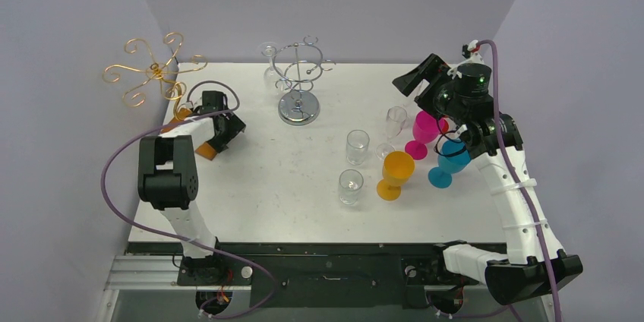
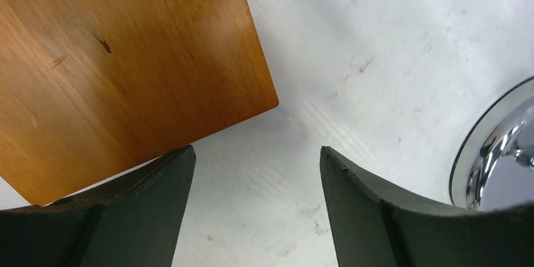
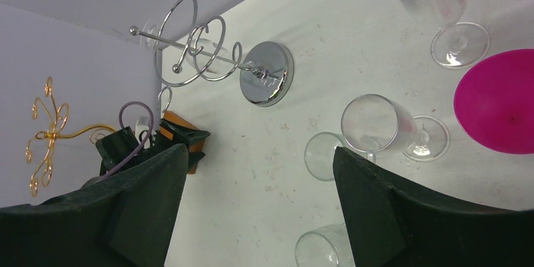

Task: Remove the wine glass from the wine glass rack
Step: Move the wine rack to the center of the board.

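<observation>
Pink goblet [image 1: 427, 126], orange goblet [image 1: 397, 165], blue goblet [image 1: 454, 159], gold wire stand [image 1: 156, 70], wooden board [image 2: 119, 59].

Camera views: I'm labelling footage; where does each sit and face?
Top external: above, behind the bases, looking down on the table; left arm, right arm show.
Left wrist: low, facing down at a wooden board; open left gripper shows.
Right wrist: raised, facing across toward the silver rack; open right gripper shows.
Shared: all show the rack's chrome base.
</observation>
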Available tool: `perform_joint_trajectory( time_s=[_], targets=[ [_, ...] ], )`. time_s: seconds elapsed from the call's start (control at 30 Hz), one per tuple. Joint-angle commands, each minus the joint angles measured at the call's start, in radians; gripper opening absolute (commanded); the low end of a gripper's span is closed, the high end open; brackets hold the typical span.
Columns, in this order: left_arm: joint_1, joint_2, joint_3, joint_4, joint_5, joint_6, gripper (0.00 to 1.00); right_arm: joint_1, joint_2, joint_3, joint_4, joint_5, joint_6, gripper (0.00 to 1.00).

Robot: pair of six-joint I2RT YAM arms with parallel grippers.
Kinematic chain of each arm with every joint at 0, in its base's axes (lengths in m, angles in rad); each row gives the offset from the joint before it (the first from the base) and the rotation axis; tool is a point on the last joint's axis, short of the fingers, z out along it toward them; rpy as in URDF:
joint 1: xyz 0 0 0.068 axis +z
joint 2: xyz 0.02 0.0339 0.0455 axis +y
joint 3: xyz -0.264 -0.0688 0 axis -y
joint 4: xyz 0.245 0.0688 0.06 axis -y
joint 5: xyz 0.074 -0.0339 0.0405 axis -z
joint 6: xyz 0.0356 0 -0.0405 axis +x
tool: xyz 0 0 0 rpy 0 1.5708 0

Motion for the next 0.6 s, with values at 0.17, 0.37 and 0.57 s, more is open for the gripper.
perform_joint_trajectory(
  time_s=[0.17, 0.37, 0.57],
  targets=[
    [0.01, -0.006, 0.059, -0.042, -0.041, 0.044, 0.71, -0.003, -0.017, -0.004, 0.04, -0.019, -0.027, 0.8],
    [-0.076, -0.126, 0.002, -0.031, -0.07, 0.04, 0.71, -0.003, -0.021, -0.001, 0.041, -0.022, -0.03, 0.8],
    [-0.138, -0.186, 0.005, -0.043, -0.084, 0.035, 0.71, -0.003, -0.022, -0.003, 0.04, -0.025, -0.032, 0.8]
  ],
)
